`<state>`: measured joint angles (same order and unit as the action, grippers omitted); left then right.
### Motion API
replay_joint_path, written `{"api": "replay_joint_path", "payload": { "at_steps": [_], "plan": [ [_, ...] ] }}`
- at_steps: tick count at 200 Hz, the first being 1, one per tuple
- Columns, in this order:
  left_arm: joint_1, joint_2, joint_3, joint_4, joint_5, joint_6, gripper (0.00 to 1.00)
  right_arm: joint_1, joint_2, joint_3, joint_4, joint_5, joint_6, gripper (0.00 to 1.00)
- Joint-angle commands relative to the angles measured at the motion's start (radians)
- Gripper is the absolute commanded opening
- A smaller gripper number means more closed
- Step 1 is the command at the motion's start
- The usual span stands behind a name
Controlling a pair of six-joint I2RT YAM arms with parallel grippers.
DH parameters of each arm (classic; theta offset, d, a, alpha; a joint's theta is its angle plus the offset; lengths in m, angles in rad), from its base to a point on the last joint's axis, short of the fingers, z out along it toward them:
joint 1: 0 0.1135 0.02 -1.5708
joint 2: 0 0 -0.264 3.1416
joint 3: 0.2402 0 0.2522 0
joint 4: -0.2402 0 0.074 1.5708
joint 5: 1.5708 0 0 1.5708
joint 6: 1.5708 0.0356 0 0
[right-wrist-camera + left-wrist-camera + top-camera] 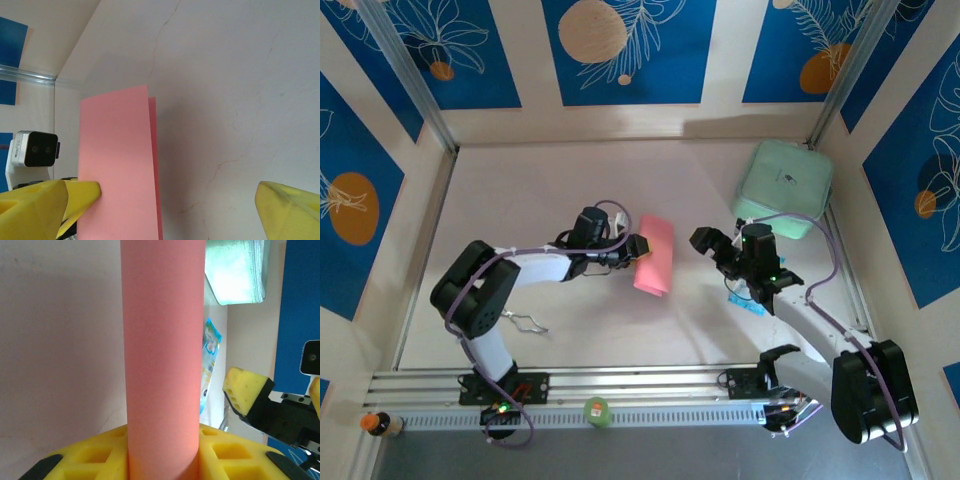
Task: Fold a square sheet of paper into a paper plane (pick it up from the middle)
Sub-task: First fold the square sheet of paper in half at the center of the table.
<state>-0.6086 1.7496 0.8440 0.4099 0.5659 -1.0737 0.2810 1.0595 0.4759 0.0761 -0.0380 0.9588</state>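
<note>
Paper, pink and folded double, sits at mid-frame in the top view over the tabletop, clamped at its left edge by the left end effector. Just right of it, the right end effector hangs released, jaws wide.
</note>
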Motion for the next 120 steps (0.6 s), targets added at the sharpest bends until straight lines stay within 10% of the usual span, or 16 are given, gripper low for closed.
{"api": "replay_joint_path", "payload": {
  "at_steps": [1, 120],
  "plan": [
    [0.011, 0.028, -0.002, 0.005, 0.019, -0.030, 0.32, 0.000, 0.027, 0.024, 0.014, -0.045, 0.016, 0.96],
    [-0.008, 0.090, -0.022, -0.071, -0.090, -0.017, 0.33, 0.012, 0.195, 0.088, 0.083, -0.251, -0.049, 0.88]
  ]
}}
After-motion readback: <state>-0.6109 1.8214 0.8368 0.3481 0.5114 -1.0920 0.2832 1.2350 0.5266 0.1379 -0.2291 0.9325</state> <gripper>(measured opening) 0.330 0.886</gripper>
